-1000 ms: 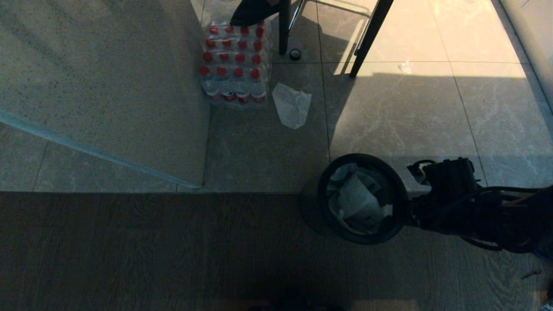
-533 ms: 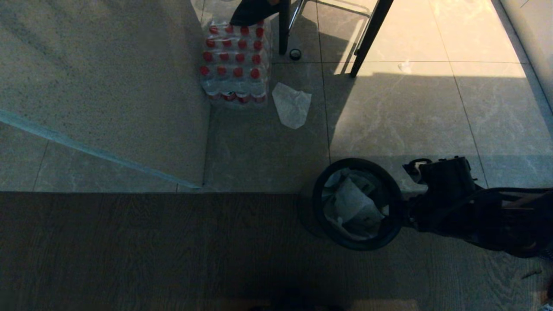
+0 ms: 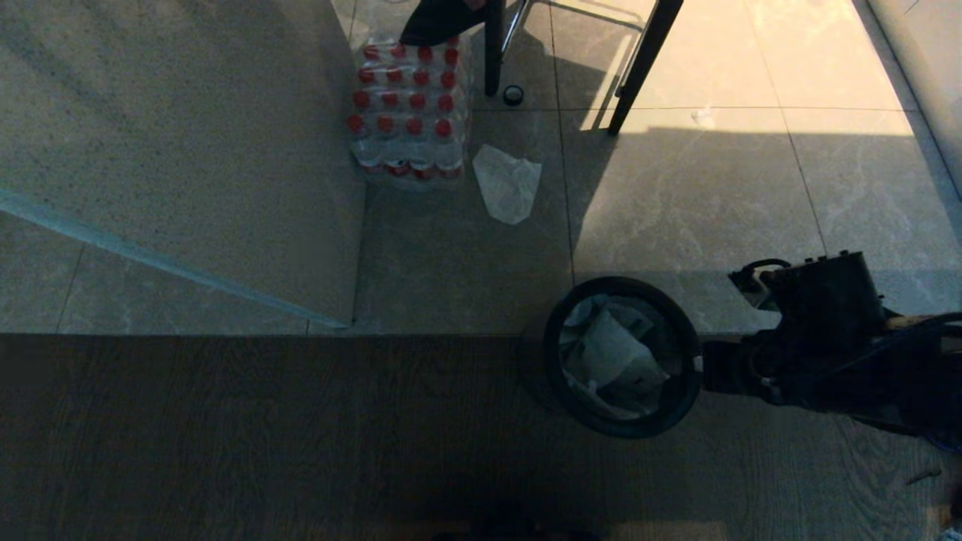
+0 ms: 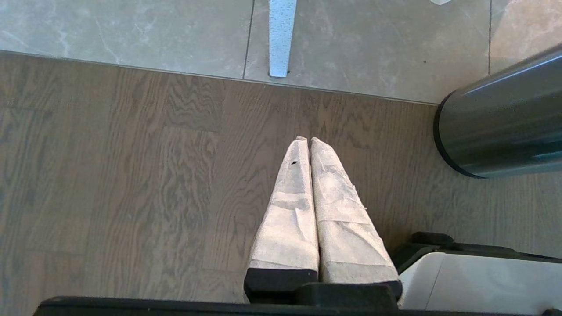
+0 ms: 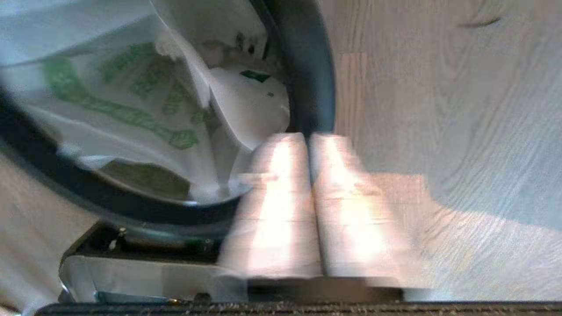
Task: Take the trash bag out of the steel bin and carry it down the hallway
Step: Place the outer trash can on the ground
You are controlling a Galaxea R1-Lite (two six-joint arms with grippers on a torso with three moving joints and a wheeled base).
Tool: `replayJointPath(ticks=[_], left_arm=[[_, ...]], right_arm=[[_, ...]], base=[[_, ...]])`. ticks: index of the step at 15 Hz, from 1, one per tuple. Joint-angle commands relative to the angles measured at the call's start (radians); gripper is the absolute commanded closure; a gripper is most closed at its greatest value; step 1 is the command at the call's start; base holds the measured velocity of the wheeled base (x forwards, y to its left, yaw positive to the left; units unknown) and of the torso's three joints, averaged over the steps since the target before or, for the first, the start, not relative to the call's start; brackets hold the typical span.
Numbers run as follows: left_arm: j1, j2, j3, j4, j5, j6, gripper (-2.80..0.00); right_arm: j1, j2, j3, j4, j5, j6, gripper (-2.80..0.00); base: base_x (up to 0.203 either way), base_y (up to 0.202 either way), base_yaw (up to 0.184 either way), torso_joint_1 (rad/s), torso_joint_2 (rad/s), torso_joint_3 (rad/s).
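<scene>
The steel bin (image 3: 552, 361) stands on the dark wood floor where it meets the tiles, with the wrinkled white trash bag (image 3: 612, 357) inside it. My right gripper (image 3: 703, 367) reaches in from the right and sits at the bin's right rim. The right wrist view shows the right gripper (image 5: 307, 138) shut, fingers pressed together just outside the black rim (image 5: 307, 79). A flap of the green-printed bag (image 5: 131, 101) lies beside one finger; no plastic shows between them. My left gripper (image 4: 308, 140) hangs shut over the wood floor, left of the bin (image 4: 500, 127).
On the tiles beyond the bin are a pack of red-capped bottles (image 3: 409, 105), a flat white wrapper (image 3: 507, 182) and dark furniture legs (image 3: 642, 68). A speckled grey panel (image 3: 188, 150) fills the far left. The robot's white base (image 4: 483, 281) is close to the bin.
The bin has slid a little to the left and nearer. My right wrist has drawn back to the right and lifted, while the fingertips stay at the rim.
</scene>
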Motion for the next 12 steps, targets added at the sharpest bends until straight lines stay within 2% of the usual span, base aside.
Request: replayJointPath(ticks=[1,7,8,12], left_arm=[[0.000,0.000,0.000,0.000,0.000,-0.001,0.00],[0.000,0.000,0.000,0.000,0.000,-0.001,0.00],[0.000,0.000,0.000,0.000,0.000,-0.001,0.00],[0.000,0.000,0.000,0.000,0.000,0.000,0.00]], right_arm=[[-0.001,-0.014,0.007,-0.001,-0.001,0.003,0.00],[-0.001,0.037,-0.006,-0.011,-0.020,0.007,0.00],[-0.001,0.021,-0.009,-0.011,-0.029,0.005,-2.80],[0.000,-0.014,-0.033,-0.001,-0.040,-0.001,-2.80]], base=[[0.000,0.000,0.000,0.000,0.00,0.000],[0.000,0.000,0.000,0.000,0.00,0.000],[0.000,0.000,0.000,0.000,0.00,0.000],[0.000,0.000,0.000,0.000,0.00,0.000]])
